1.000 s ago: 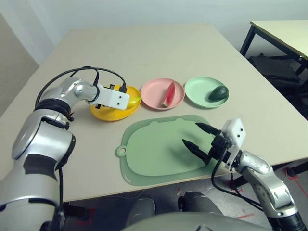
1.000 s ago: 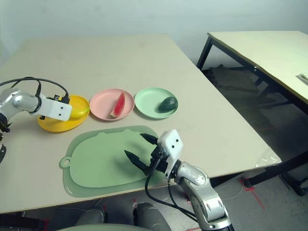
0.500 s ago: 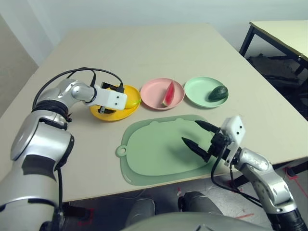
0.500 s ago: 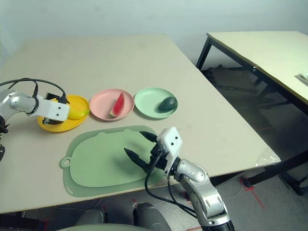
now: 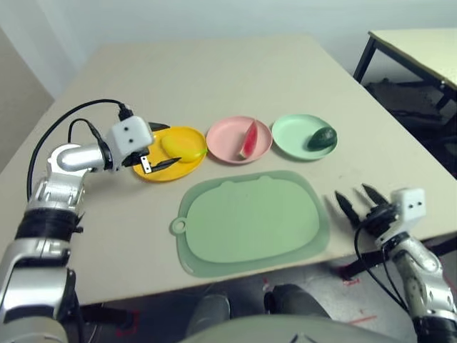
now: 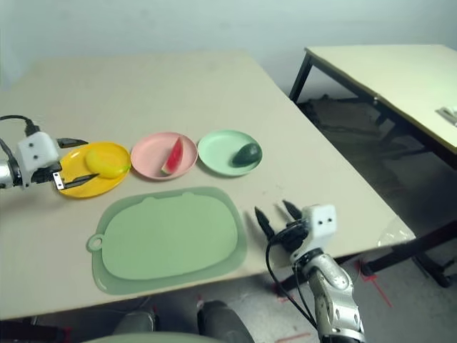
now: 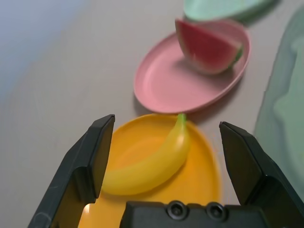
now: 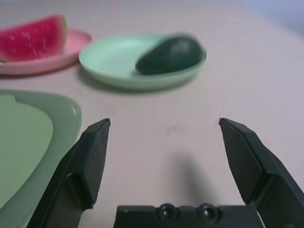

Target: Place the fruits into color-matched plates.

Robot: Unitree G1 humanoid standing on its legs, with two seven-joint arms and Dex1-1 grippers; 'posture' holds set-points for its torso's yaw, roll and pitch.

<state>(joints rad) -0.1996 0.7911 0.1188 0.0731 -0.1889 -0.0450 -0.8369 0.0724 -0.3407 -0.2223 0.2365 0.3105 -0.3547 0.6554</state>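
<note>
My left pincer [image 5: 161,145] hung released over the near left rim of the yellow plate [image 5: 148,171], fingers spread wide, nothing between them; my left wrist view showed the banana [image 7: 152,164] lying loose in that plate, clear of both fingers [image 7: 90,161]; the banana's green tip pointed toward the pink plate [image 5: 227,143]; my right pincer [image 5: 359,204] was also released, empty, low over the bare desk [image 5: 214,71] near its near right edge, just off the right side of the pale green cutting mat [image 5: 250,221], not touching it; the three plates sat in a row across the middle of the desk, yellow toward the left edge, pink in the centre, mint green plate [image 5: 289,139] toward the right edge; yellow and pink rims were nearly touching, and pink and green just beside each other; the watermelon wedge [image 5: 248,139] stood on edge in the right half of the pink plate, a red flesh side toward the green plate; the avocado [image 5: 322,138] lay in the right part of the mint green plate; each fruit sat in its colour-matched plate; the cutting mat lay between the plate row and the desk's near edge, bare, its small loop handle at the left corner; a second table [image 5: 421,50] stood off past the desk's far right corner.
</note>
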